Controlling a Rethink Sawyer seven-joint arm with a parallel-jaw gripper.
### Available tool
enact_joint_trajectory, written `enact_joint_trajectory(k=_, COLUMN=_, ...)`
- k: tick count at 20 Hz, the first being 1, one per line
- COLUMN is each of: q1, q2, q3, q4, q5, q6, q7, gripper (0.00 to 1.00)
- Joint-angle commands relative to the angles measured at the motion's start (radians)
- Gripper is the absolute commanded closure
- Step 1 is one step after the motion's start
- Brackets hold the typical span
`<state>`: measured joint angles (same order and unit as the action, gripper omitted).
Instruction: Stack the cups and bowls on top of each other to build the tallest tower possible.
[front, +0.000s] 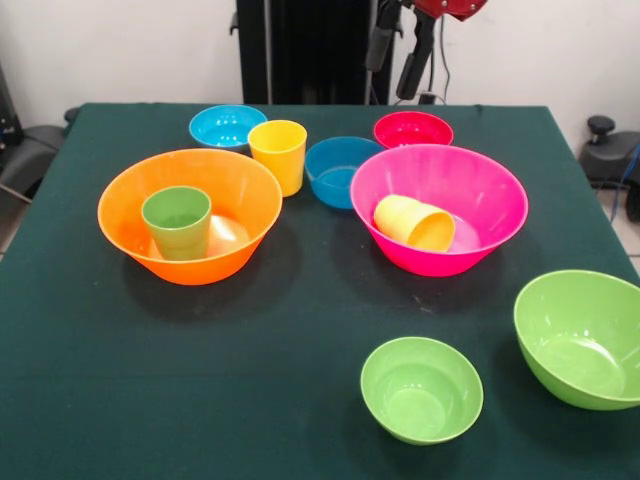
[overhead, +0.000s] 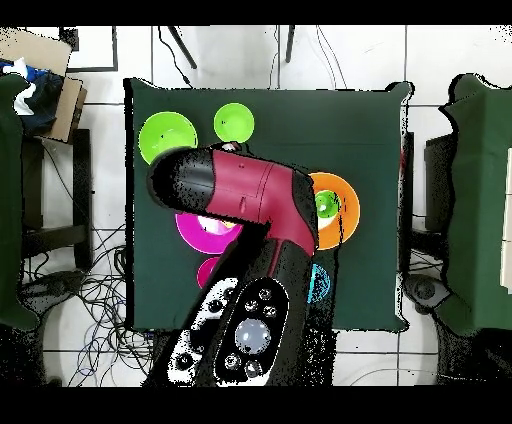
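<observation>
Gripper: visible at the top of the front view, the jaws open and empty; only part of the arm shows.
Arm (overhead: 240, 200): in the overhead view its red and black body lies across the middle of the table, covering several bowls; in the front view a red and black piece (front: 415, 30) hangs at the top edge, above the far side of the table.
Table (front: 300, 330): covered in dark green cloth.
Large orange bowl (front: 189, 214): upright at the left, with the green cup (front: 177, 222) standing upright inside it.
Large hot pink bowl (front: 439, 207): upright at the right of centre, with the orange-yellow cup (front: 414, 222) lying on its side inside, mouth facing near and right.
Yellow cup (front: 278, 155): upright on the cloth, between the two big bowls and a little farther back.
Light blue bowl (front: 227, 126): far left, behind the yellow cup.
Darker blue bowl (front: 342, 171): just right of the yellow cup, beside the pink bowl's rim.
Red-pink bowl (front: 413, 130): far side, behind the pink bowl.
Small lime green bowl (front: 421, 388): upright, near edge, standing alone.
Large lime green bowl (front: 584, 337): upright at the near right, partly cut off by the picture's edge.
</observation>
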<state>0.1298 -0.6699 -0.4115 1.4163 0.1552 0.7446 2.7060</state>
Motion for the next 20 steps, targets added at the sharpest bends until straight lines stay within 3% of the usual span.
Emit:
enact_joint_trajectory(k=1, q1=-0.008, q2=0.028, q3=0.125, q4=0.076, q5=-0.065, q6=-0.019, q7=-0.069, gripper=0.0)
enact_joint_trajectory(k=20, q1=0.082, q2=0.202, q3=0.042, q4=-0.088, q5=-0.031, q6=-0.033, q7=0.127, gripper=0.0)
